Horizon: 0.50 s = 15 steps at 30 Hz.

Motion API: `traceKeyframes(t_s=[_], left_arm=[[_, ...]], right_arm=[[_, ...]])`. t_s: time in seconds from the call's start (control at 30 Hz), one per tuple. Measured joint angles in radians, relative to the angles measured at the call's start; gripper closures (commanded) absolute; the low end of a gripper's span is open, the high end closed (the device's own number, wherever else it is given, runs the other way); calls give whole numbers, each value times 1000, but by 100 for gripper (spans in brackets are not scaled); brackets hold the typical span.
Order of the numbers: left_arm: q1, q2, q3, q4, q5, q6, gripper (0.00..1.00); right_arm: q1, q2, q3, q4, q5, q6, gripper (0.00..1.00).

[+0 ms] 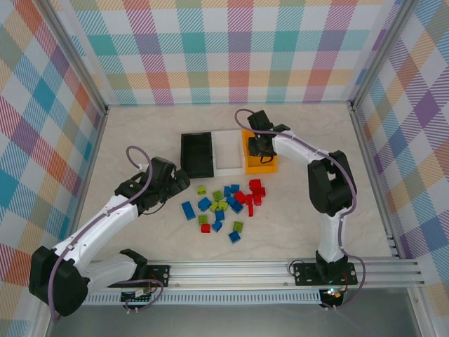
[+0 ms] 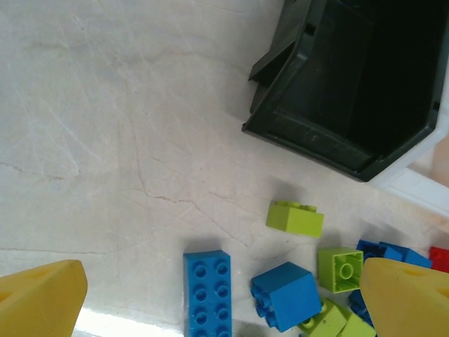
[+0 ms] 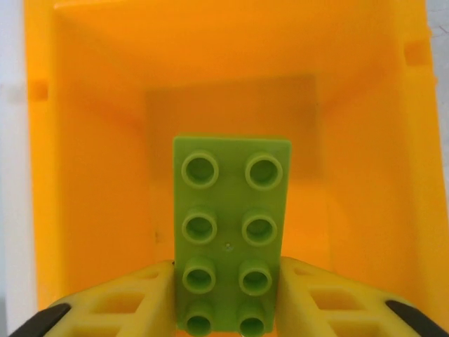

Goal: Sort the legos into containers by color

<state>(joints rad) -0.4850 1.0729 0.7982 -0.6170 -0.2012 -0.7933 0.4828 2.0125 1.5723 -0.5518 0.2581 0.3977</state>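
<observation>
Lime green brick (image 3: 230, 210), close up, nipped in my right pincer (image 3: 228, 274) over the orange bin (image 3: 91, 140); overhead, my left pincer (image 1: 181, 182) gapes empty.

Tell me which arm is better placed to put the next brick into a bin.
Right. The right hand grips a lime green brick directly over the open orange bin. The left hand is open and empty, beside the loose pile near the black bin.

The top external camera looks down from above and behind the arm bases over the pale marbled tabletop (image 1: 295, 232). The left wrist camera sits close above it, sharing the glossy black rectangular plastic bin (image 2: 316, 133) (one corner) with that overhead view. The right wrist camera peers, nearer still, into the orange rectangular plastic bin (image 3: 98, 140).
</observation>
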Motion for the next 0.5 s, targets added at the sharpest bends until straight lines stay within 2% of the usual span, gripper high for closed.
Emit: traceKeyframes(t_s=[0.27, 0.37, 0.5], left_arm=[[0, -10, -32, 12, 21, 3, 6], [-5, 4, -32, 21, 33, 13, 13], [-45, 40, -32, 21, 35, 21, 24]], right_arm=[[-2, 14, 38, -3, -17, 10, 40], [-2, -7, 21, 8, -29, 13, 40], [6, -119, -83, 35, -43, 13, 40]])
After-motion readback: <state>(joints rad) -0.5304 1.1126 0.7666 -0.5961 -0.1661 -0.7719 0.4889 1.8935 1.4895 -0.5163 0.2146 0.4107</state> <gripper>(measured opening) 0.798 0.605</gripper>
